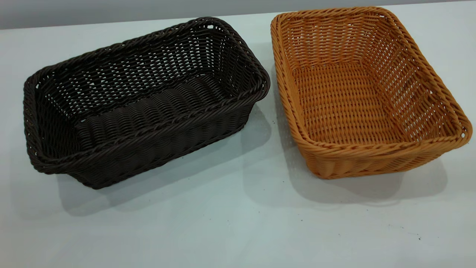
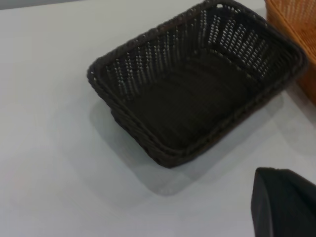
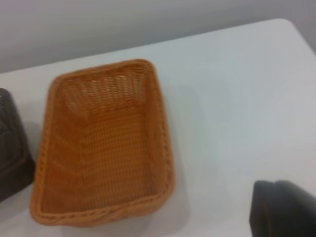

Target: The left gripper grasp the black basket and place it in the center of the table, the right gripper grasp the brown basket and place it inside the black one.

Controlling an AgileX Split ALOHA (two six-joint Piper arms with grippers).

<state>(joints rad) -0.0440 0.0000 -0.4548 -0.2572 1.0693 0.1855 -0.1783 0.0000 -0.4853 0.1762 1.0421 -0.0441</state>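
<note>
White surface (image 1: 238, 223) holds black basket (image 1: 145, 100) beside brown basket (image 1: 368, 93), both apart from grippers; fingers' state cannot be told.

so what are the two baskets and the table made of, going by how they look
The black basket looks like woven wicker or a plastic imitation: round strands, braided rim, open-weave sides, slight sheen. The brown basket shows the same weave in orange-tan; its even colour hints at synthetic rattan, though that is not certain. The table looks like a smooth, matte, pale laminate or painted board with small dark specks.
</note>
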